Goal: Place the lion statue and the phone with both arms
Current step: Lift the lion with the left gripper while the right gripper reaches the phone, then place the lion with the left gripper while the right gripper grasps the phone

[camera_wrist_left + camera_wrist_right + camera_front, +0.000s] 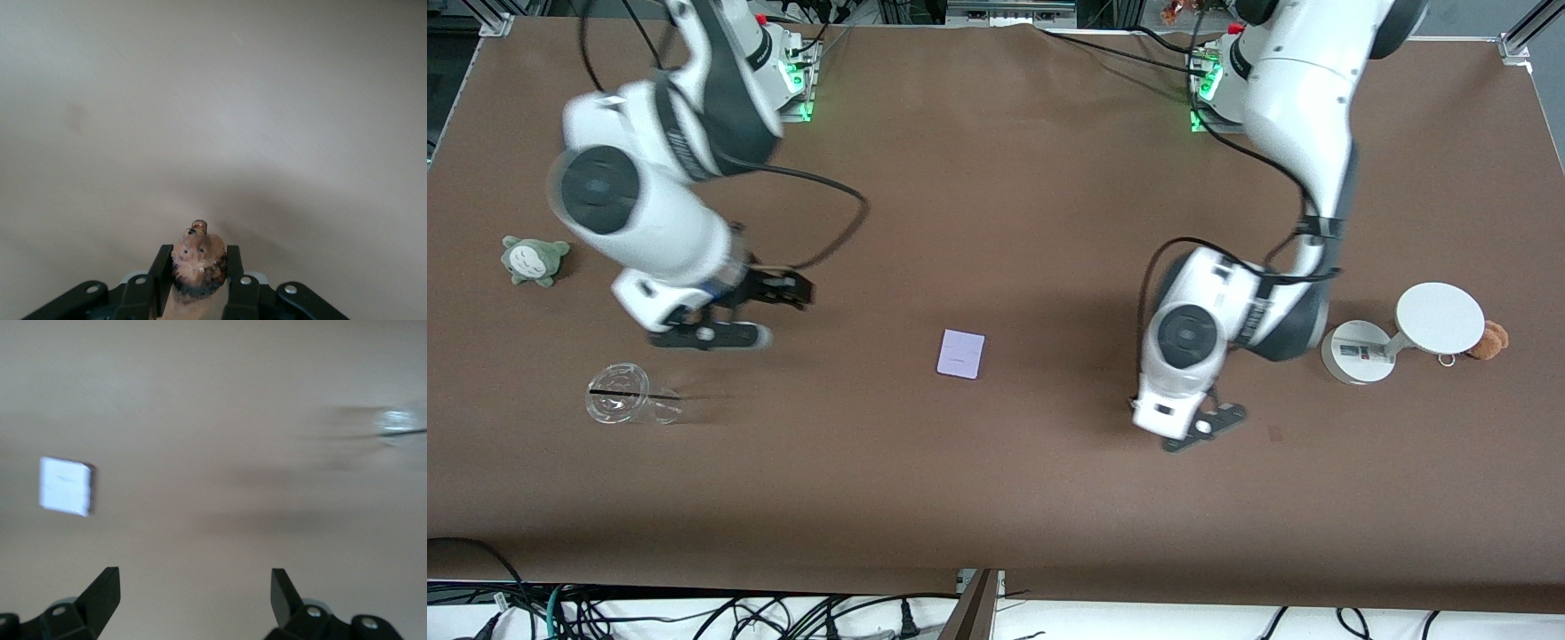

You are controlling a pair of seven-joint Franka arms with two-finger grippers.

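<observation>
The lion statue (199,261), a small orange-brown figurine with a darker mane, is clamped between the black fingers of my left gripper (197,257). In the front view its hand (1184,418) hangs low over bare table between the phone and the white stand, and the statue is hidden under it. The phone (961,354), a flat pale lavender rectangle, lies mid-table and also shows in the right wrist view (65,485). My right gripper (193,577) is open with nothing between its fingers. It hovers (787,292) over the table toward the right arm's end, apart from the phone.
A clear plastic cup (624,396) stands upright near the right gripper, nearer the front camera. A grey-green plush (535,259) sits at the right arm's end. A white round-based stand (1396,340) and a brown plush (1490,340) sit at the left arm's end.
</observation>
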